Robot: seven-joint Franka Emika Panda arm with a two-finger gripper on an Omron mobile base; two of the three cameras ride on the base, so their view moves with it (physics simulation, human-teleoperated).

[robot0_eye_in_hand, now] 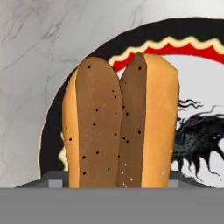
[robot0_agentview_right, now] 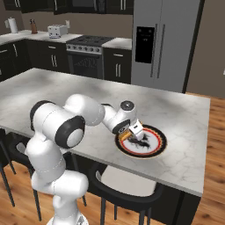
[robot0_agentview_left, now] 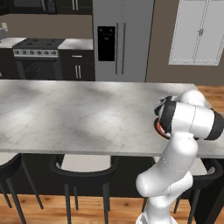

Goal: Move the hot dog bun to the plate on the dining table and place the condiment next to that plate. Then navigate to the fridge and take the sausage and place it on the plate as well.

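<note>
While gripper (robot0_agentview_right: pixel 132 131) hangs low over near edge of dining table (robot0_agentview_right: pixel 184 114), fingers clamp hot dog bun (robot0_eye_in_hand: pixel 120 122) — bun above near-left rim of plate (robot0_agentview_right: pixel 159 148), near table's right end. Beyond table, far wall — fridge (robot0_agentview_right: pixel 165 39), stove (robot0_agentview_right: pixel 88 48).

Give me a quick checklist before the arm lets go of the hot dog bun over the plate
1. Hot dog bun between the fingers of the gripper: ok.
2. Bun over the plate, above its rim side nearest the arm: ok.
3. Plate on the dining table, within its edges: ok.
4. Bun touching the plate surface: cannot tell.
5. Condiment beside the plate: not ok, none there yet.
6. Fridge doors shut, sausage not yet fetched: ok for later.
</note>
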